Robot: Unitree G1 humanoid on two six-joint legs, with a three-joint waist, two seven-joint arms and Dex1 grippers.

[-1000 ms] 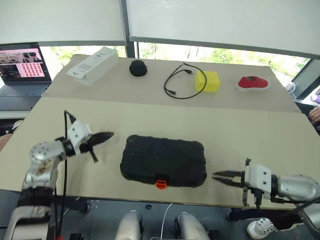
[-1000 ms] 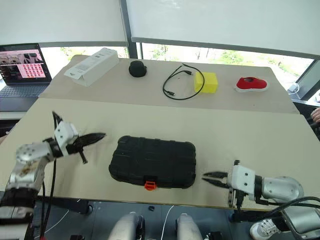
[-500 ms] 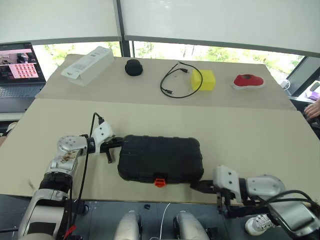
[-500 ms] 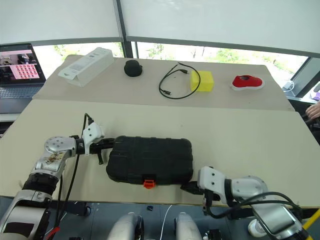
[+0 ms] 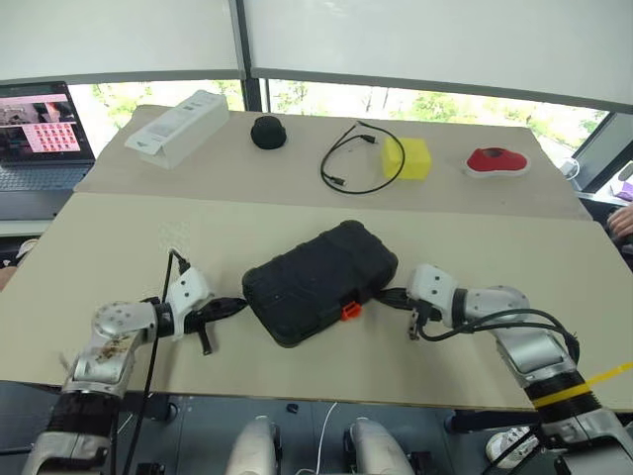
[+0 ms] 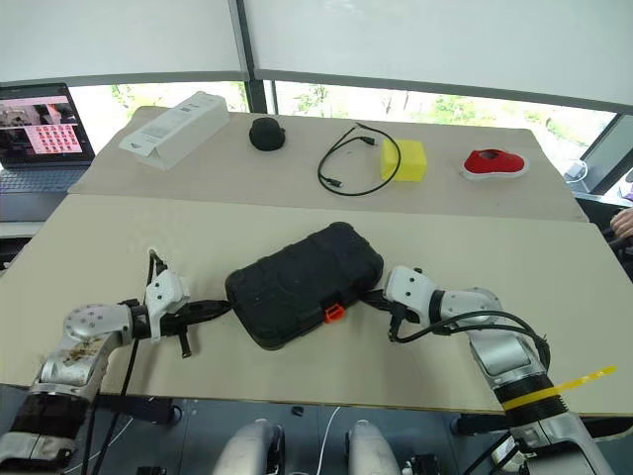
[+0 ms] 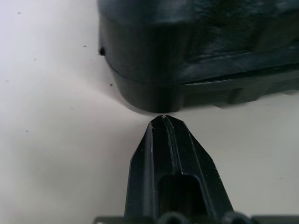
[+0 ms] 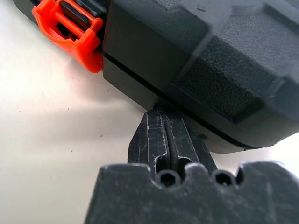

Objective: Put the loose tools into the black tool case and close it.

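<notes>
Left pincer: fingers pressed together, holding nothing, tip low over the table and just short of the rounded far-left corner of the black tool case; whether the tip touches the shell is hard to say from the wrist view.

Right pincer: fingers pressed together, empty, tip set against the lower edge of the case's front wall, at the seam between the two shells, beside the orange latch.

Black tool case: shut, latch down, lying flat on the near table between the two pincers, turned askew so that its right end points away from the robot and its latch side faces the right pincer. Ribbed shell uppermost.

Beyond the case, on the far table panel, well apart from both pincers:
- black cable, loosely looped, straight out past the case
- yellow block, touching the cable's loop on the right-pincer side
- red and white object, farther out to the right
- small black round object, toward the left-pincer side
- white long box, farther left, lying at an angle
- laptop, open with lit screen, off the table's far-left edge
</notes>
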